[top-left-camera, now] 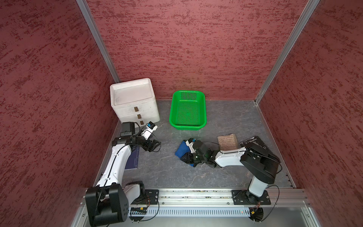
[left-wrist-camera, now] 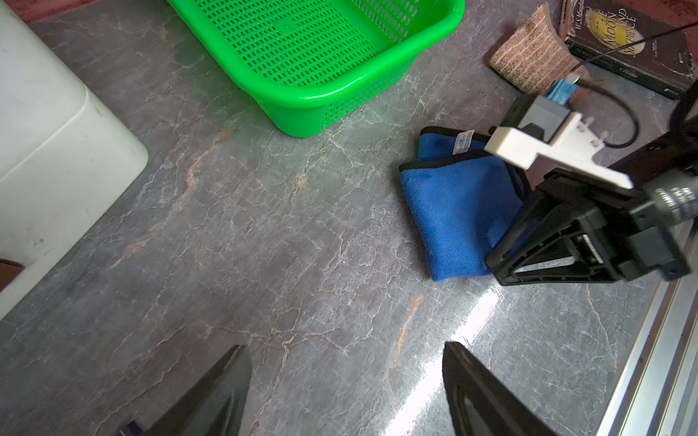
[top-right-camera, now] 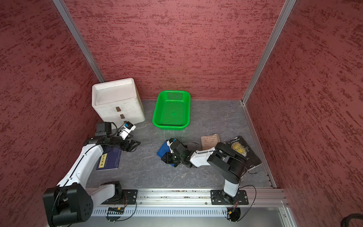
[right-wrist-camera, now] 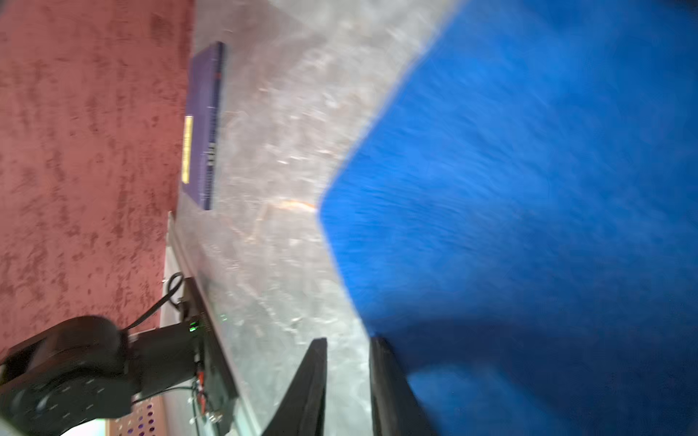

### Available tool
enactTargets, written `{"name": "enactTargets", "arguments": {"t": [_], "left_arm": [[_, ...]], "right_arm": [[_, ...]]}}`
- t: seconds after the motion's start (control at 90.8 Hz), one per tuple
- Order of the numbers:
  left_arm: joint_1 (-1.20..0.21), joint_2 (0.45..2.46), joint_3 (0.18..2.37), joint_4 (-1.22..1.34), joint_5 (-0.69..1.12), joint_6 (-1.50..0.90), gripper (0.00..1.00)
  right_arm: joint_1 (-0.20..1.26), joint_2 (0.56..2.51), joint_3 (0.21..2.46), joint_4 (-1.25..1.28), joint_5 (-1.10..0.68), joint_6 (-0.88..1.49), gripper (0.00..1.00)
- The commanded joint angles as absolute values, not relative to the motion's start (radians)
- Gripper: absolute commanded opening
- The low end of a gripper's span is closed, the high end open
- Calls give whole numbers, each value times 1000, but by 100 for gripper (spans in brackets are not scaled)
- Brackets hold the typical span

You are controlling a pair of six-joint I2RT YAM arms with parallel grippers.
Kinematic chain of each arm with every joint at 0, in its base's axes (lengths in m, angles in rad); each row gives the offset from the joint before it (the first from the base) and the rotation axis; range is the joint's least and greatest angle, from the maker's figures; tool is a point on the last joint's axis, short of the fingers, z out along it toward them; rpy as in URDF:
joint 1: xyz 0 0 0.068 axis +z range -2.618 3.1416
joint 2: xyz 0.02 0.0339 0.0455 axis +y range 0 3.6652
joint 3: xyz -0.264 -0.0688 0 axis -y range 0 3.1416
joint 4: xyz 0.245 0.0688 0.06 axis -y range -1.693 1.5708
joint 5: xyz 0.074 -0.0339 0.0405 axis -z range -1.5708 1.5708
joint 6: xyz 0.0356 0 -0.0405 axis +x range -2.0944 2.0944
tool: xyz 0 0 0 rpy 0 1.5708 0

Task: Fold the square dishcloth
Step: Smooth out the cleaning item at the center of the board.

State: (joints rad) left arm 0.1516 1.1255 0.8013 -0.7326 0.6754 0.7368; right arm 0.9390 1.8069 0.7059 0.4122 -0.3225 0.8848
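The only readable print sat on the black book (top-right-camera: 241, 148) at the right of the table (top-left-camera: 176, 176). Its cover read "W.S. Maugham" and "THE MOON AND SIXPENCE", and the right arm hid part of it in both top views. A dark purple book (top-right-camera: 112, 159) lay at the left under the left arm, with a yellow label (top-right-camera: 103, 160) whose characters were too small to read. A white tag (left-wrist-camera: 462, 141) was sewn on the dishcloth's far edge, its blue print also illegible.

The blue dishcloth (top-left-camera: 181, 150) (left-wrist-camera: 453, 211) lay folded on the table, around the middle and a little to the left. Its hem was bound in black, and a lower layer stuck out past the upper one on the far side. The right gripper (right-wrist-camera: 347, 341) sat low at the cloth's near-right edge. Its jaws were only slightly spread, bare table showed through the narrow gap, and the cloth lay against the outer side of one finger.

The left gripper (left-wrist-camera: 344, 344) hung over bare table at the left with its jaws spread wide and nothing between them, just near of the white drawer unit (top-left-camera: 135, 110).

A broad bare stretch lay between the left gripper and the dishcloth, and another ran from the cloth to the metal rail (top-left-camera: 196, 193) at the near edge. The green basket (top-left-camera: 187, 127) stood farther back, apart from the cloth. A folded brown striped cloth (top-left-camera: 227, 141) lay near the dishcloth on its far-right side, beside the black book.
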Motion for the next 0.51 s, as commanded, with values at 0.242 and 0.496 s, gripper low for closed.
{"name": "enactTargets", "arguments": {"t": [0.242, 0.496], "left_arm": [[167, 1093, 751, -729, 700, 764, 83], [186, 1094, 753, -744, 701, 759, 83]], "right_arm": [[967, 1772, 688, 467, -307, 876, 29], [963, 1845, 894, 316, -301, 793, 29]]}}
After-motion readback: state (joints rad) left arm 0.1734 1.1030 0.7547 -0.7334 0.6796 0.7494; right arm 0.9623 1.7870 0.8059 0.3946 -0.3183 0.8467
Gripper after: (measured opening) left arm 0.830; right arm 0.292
